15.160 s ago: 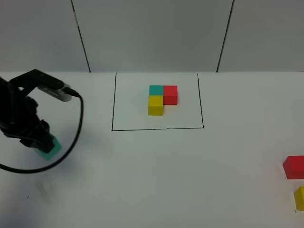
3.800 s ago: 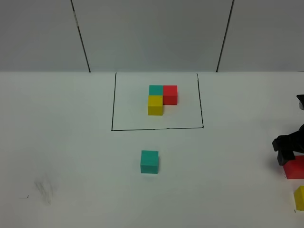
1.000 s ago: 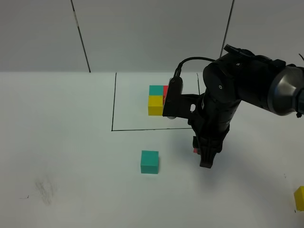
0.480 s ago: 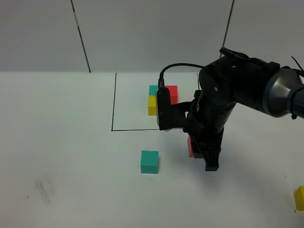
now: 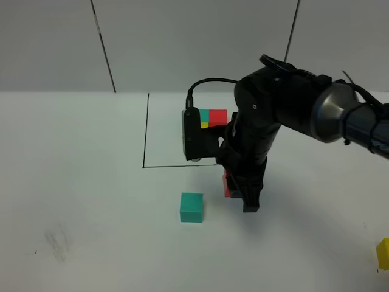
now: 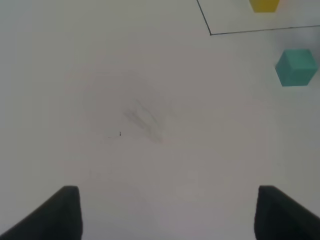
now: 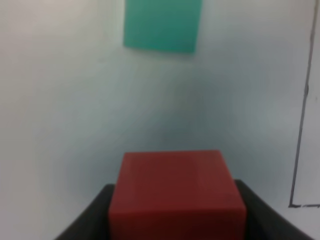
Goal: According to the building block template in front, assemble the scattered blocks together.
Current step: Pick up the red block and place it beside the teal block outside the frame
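My right gripper (image 5: 234, 190) is shut on the loose red cube (image 5: 227, 182) and holds it just right of the loose teal cube (image 5: 191, 207), below the frame's front line. In the right wrist view the red cube (image 7: 177, 192) sits between the fingers, with the teal cube (image 7: 162, 25) ahead and apart from it. The loose yellow cube (image 5: 383, 254) lies at the far right front edge. The template (image 5: 217, 117) in its black outline (image 5: 146, 131) is partly hidden by the arm. My left gripper (image 6: 170, 215) is open and empty, and is out of the exterior view.
The left wrist view shows the teal cube (image 6: 296, 67), a template yellow cube (image 6: 264, 5), the outline's corner (image 6: 210, 34) and a faint smudge (image 6: 142, 117) on the white table. The right arm's cable (image 5: 203, 85) loops over the template.
My right arm has moved left with the red cube, bringing it from well right of the teal cube to close beside it. The teal and yellow loose cubes have not moved.
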You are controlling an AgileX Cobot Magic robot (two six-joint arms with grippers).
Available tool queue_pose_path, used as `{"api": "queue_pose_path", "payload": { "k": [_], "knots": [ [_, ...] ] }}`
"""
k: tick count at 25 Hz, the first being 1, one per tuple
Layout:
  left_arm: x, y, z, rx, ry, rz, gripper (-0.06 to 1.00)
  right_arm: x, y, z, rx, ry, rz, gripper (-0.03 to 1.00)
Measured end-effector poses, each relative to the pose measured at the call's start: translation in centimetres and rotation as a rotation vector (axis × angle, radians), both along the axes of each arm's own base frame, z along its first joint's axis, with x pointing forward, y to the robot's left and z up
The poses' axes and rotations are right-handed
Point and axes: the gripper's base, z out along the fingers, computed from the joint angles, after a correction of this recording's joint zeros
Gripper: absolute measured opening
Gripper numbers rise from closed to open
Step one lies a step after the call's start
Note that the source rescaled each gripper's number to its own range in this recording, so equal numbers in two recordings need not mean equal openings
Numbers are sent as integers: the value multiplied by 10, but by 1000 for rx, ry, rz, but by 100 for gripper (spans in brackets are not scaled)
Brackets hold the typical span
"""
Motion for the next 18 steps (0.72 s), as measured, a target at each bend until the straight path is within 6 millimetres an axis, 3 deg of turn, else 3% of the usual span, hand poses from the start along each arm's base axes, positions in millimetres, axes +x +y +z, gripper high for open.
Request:
{"api": "queue_pose_path", "payload": {
  "k": [12, 18],
  "knots": [
    [0, 0, 0, 0, 0, 0, 74, 6, 18, -38, -20, 91, -123, 0],
    [0, 0, 0, 0, 0, 0, 74, 2, 32, -43, -1, 58, -91, 0]
  ]
}}
